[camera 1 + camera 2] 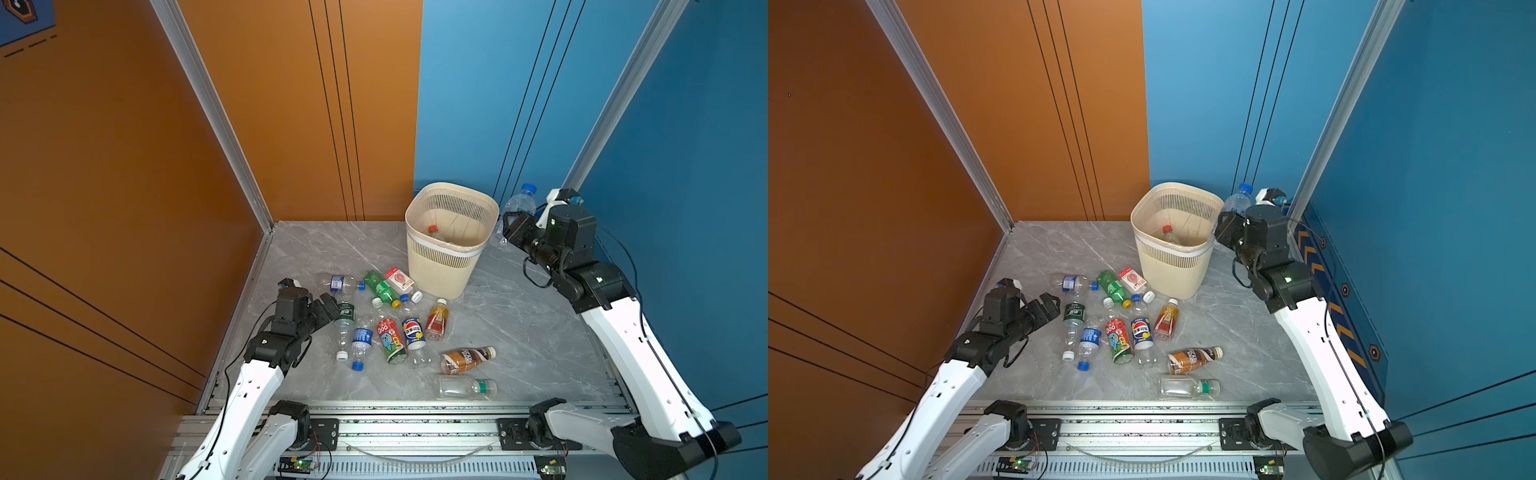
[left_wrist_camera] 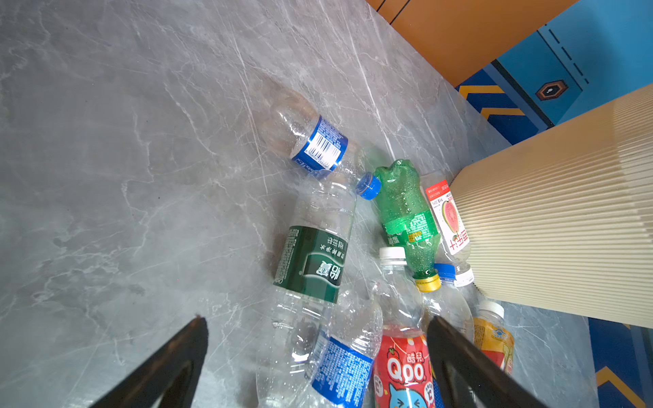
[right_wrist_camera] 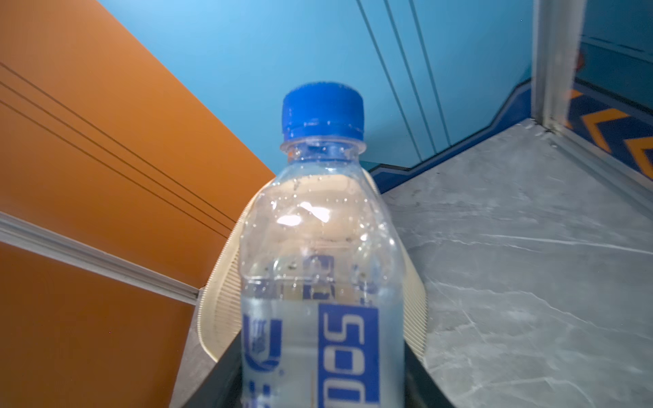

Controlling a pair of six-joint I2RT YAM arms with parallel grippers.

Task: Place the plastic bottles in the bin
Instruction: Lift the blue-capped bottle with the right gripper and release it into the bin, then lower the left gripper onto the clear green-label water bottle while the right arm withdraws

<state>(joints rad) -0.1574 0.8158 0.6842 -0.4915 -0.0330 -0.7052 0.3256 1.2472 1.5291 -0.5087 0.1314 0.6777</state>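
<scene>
The right jaws are closed on a clear blue-capped bottle, held up just right of the bin at centre frame in both top views. Released short, it could strike the rim and drop into the narrow gap by the blue wall. The left jaws gape wide and empty at the left edge of the loose bottles. Bare table lies lower right.

Bin standing far back on the table, one bottle lying inside it, bottle cluster lying before it, raised bottle hanging just right of its rim.
</scene>
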